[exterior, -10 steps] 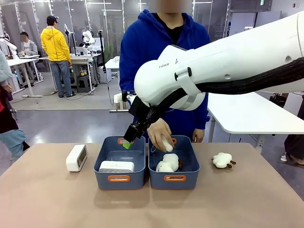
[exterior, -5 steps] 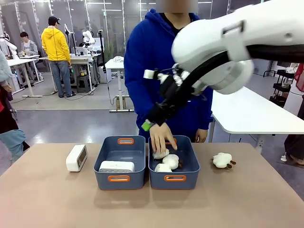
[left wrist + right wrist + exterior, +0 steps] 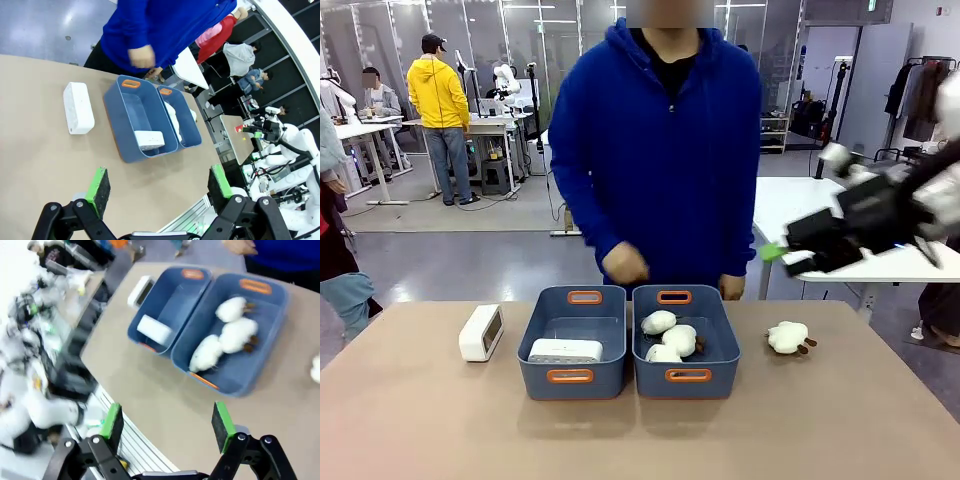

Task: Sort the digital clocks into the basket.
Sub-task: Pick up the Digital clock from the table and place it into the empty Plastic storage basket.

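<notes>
**Left of the basket, one clock waits on the left claw's side**

Across the tabletop (image 3: 420,430), the basket (image 3: 532,375) sits mid-table with its twin bin (image 3: 728,372) touching its right side, that one holding plush toys (image 3: 670,337). Inside the basket, at its near end, lies the stowed clock (image 3: 565,350). Just beside the basket's left wall stands the loose clock (image 3: 481,332), apart from it, long axis parallel to the basket's long side.

Judging by side, the left arm is the nearer. The left claw (image 3: 159,185) hovers near of the basket, pads wide apart and empty, the loose clock ahead and to its left. The clock's narrow width seems to lie across the pads, though the wide lens may mislead. High off the basket's right, the right claw (image 3: 167,421) is likewise spread and empty.
</notes>
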Robot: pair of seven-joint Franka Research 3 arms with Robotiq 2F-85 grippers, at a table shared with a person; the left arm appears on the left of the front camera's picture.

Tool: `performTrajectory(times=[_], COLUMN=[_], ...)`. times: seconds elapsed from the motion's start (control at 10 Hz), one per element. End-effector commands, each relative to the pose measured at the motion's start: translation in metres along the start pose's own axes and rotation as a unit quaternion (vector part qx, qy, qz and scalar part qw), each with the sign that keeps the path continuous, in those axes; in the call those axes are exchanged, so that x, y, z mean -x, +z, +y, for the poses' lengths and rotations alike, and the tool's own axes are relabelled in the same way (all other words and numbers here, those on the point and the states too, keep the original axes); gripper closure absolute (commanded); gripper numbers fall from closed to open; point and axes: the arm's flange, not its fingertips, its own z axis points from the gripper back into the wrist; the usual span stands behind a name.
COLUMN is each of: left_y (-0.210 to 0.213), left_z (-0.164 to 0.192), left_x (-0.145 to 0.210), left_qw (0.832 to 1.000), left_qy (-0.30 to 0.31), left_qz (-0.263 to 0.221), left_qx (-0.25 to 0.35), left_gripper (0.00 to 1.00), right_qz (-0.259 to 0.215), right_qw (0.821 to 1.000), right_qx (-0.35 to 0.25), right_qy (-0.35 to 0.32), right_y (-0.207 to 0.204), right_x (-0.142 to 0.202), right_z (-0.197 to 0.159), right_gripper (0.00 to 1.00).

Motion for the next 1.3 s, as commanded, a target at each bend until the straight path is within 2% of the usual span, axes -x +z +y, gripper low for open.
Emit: performTrajectory(times=[0.0, 0.3, 0.4, 1.0, 1.1, 1.2], left_y=[-0.002, -0.002, -0.002, -0.002, 0.0, -0.012], left_z=[0.001, 0.001, 0.001, 0.001, 0.0, -0.013], left_x=[-0.001, -0.001, -0.001, -0.001, 0.0, -0.005], left_qw=[1.0, 1.0, 1.0, 1.0, 1.0, 0.997], left_qy=[-0.009, -0.009, -0.009, -0.009, 0.0, 0.026], left_qz=[-0.007, -0.007, -0.007, -0.007, 0.0, -0.004], left_qx=[0.013, 0.013, 0.013, 0.013, 0.0, -0.072], left_gripper=[0.0, 0.0, 0.0, 0.0, 0.0, 0.0], right_qz=[-0.051, -0.082, -0.065, -0.065, -0.065, -0.065], right_qw=[0.997, 0.993, 0.995, 0.995, 0.995, 0.995], right_qx=[-0.021, -0.04, -0.013, -0.013, -0.013, -0.013], right_qy=[-0.047, -0.077, -0.079, -0.079, -0.079, -0.079], right_y=[0.023, 0.021, 0.042, 0.042, 0.042, 0.042], right_x=[0.03, 0.03, 0.035, 0.035, 0.035, 0.035], right_z=[-0.021, -0.054, -0.043, -0.043, -0.043, -0.043], right_gripper=[0.1, 0.1, 0.1, 0.1, 0.1, 0.1])
